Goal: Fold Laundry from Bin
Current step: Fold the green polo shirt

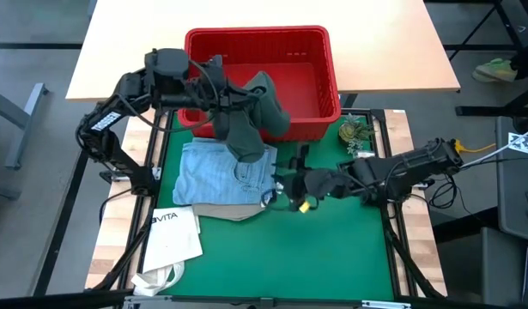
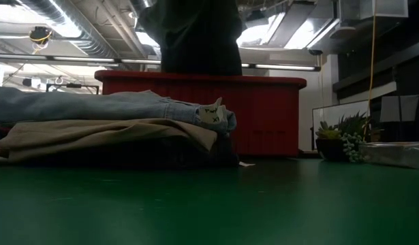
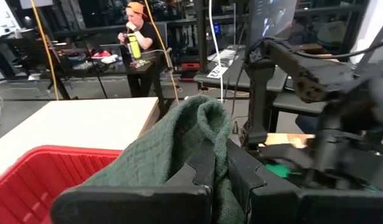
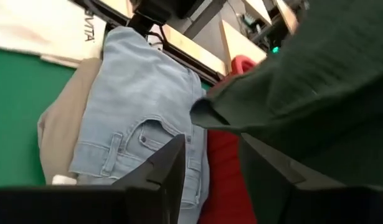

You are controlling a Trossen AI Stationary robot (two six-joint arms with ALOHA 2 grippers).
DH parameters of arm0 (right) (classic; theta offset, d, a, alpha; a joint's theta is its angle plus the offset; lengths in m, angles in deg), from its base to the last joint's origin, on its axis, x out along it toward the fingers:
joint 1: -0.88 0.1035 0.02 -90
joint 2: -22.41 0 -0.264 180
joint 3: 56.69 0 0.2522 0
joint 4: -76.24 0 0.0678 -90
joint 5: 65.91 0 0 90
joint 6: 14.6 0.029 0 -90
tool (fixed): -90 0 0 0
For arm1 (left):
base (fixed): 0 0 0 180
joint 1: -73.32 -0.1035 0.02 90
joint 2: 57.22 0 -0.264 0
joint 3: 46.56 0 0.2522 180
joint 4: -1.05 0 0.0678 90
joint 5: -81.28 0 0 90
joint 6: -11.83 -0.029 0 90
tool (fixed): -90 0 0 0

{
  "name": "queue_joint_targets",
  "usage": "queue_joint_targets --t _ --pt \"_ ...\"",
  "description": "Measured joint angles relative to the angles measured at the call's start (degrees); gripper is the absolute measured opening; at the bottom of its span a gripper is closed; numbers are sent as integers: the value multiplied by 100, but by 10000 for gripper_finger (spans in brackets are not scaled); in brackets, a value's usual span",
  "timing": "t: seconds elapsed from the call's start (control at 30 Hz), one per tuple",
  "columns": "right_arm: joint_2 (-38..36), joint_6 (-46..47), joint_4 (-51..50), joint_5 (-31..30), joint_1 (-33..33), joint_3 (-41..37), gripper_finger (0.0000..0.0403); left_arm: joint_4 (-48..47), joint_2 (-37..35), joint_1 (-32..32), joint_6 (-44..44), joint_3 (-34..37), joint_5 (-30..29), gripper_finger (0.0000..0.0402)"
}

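Observation:
A dark green cloth (image 1: 251, 120) hangs from my left gripper (image 1: 219, 86), which is shut on it above the front rim of the red bin (image 1: 319, 81). Folded light blue jeans (image 1: 216, 172) lie on khaki trousers (image 1: 233, 211) on the green mat, in front of the bin. My right gripper (image 1: 285, 184) stands open by the right edge of the jeans, raised off the mat. It touches nothing. In the right wrist view the green cloth (image 4: 316, 93) hangs just beyond its open fingers (image 4: 169, 165). My left gripper pinches a bunched fold of the dark green cloth (image 3: 211, 134) between its two fingers, coming nearly level from the table's left. The fold bulges out past the fingertips. The rest hangs slack below, its lower end (image 1: 246, 150) over the far part of the jeans.
A white tote bag (image 1: 173, 233) printed VITA lies at the near left of the mat. A small potted plant (image 1: 354, 130) stands at the far right beside the bin. Bare green mat (image 1: 332, 249) lies near and right of the stack. A person sits in the room beyond.

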State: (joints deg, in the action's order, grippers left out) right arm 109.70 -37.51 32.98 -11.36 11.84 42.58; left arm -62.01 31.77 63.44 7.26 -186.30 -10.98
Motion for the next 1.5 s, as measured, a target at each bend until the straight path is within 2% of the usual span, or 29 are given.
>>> queue_joint_targets --t 0.33,0.43,0.67,1.0,1.3,1.5 --pt "30 749 625 498 -631 0 147 -1 0 95 -4 0 -4 7" --pt "68 757 839 757 -671 0 147 -1 0 93 -4 0 -4 7" --pt "291 761 1260 800 -689 7 147 -1 0 93 -6 0 -2 7" --pt "480 761 1914 295 -700 2 147 -16 0 93 -8 0 0 7" --pt "479 766 1425 258 -687 2 147 -298 0 93 -10 0 0 8" --pt "479 951 1529 -320 -687 0 147 -298 2 93 -10 0 0 8"
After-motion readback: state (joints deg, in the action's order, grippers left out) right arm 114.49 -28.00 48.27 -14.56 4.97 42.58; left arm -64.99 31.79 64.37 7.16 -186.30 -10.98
